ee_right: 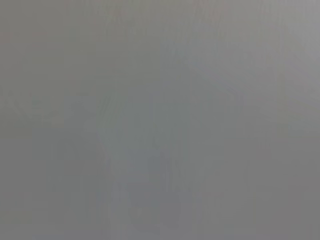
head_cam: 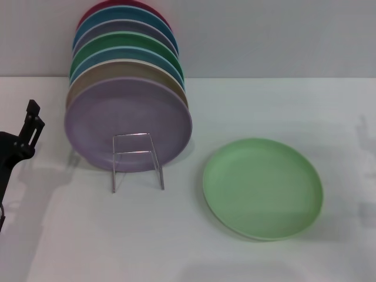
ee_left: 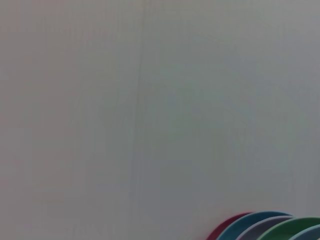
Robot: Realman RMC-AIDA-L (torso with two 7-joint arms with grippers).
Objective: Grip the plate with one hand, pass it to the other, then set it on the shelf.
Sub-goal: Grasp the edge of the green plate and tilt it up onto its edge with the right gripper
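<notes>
Starting at the left gripper: found it poking in at the far left edge of the head view, black, raised off the bench and angled upward. Can't tell whether it's set wide or narrow from this angle, honestly. Not touching or holding anything as far as can be seen.

Moving outward, next to it comes the shelf, a thin silver wire rack with a rectangular loop sticking out at the front. Packed with a row of plates standing on edge and leaning back: a lilac plate at the very front, then a tan one, a blue rim, a darker green plate, a greyish-lilac one, another blue, and a red plate right at the back. Caught the tops of a few of those rims in the left wrist view too, red and blue among them, against a plain pale wall.

Further out again, got the plate, the light pastel-green one, lying flat on the bench on the right side of the rack, near its front loop but clear of it. Well apart from the left gripper, with the whole shelf sitting between the two.

As for the right gripper, out of sight everywhere; nothing but flat grey from its wrist view.
</notes>
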